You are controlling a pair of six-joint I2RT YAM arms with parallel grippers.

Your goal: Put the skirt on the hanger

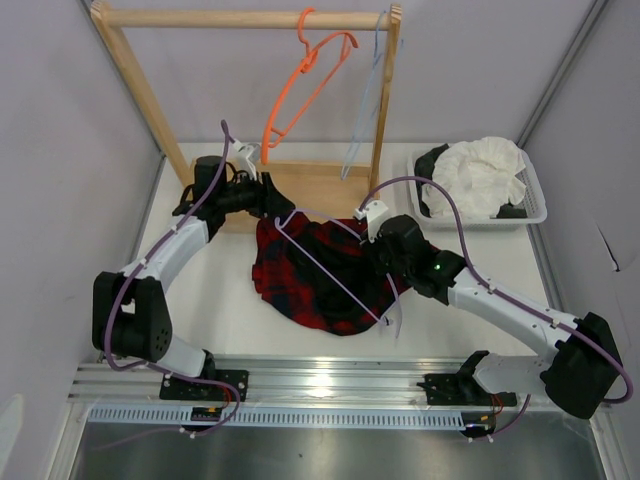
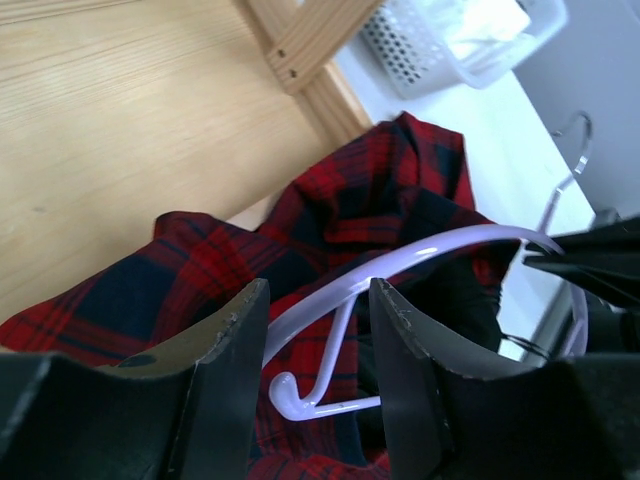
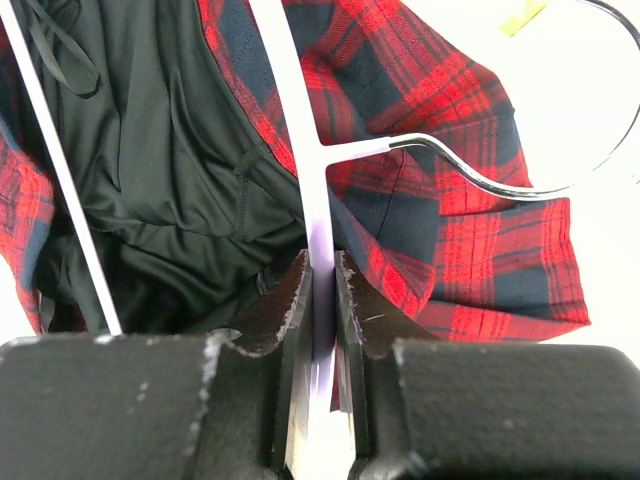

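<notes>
Your right gripper (image 3: 322, 290) clamps the hanger (image 3: 290, 100) held above the skirt (image 3: 470, 200) — your left gripper (image 2: 318, 290) straddles its curved end, jaws apart.

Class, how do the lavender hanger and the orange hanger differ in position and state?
The lavender hanger is held above the skirt; the orange hanger hangs by its hook from the wooden rail. The right tool is shut on the lavender hanger; nothing grips the orange hanger. Both are thin, triangular frames with hooks.
</notes>
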